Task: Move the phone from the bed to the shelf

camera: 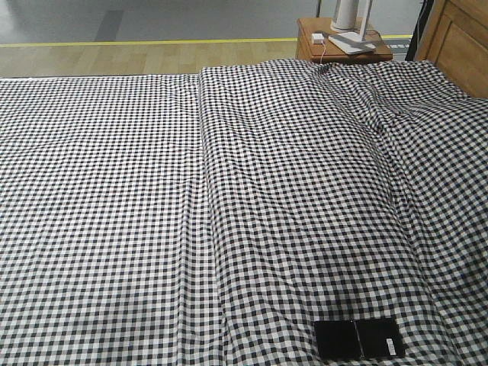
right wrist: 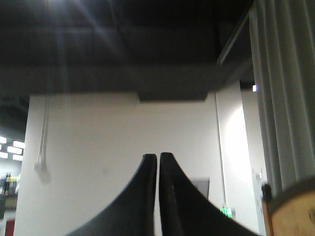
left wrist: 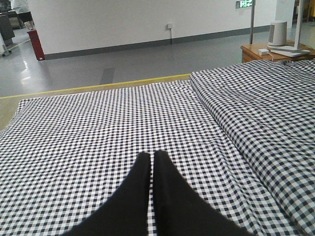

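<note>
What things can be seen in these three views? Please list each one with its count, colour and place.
phone: one, glossy black, flat on the bed near the front edge, right of middle.
bed: one, black-and-white check, fills most of the front view.
headboard: one, light wood, top right corner.
bedside table: one, brown, beyond the bed, top right.
white items: a few, on the bedside table.
floor line: one, yellow, beyond the bed.
left gripper: one, black, shut, over the bed.
right gripper: one, black, shut, pointing upward.
</note>
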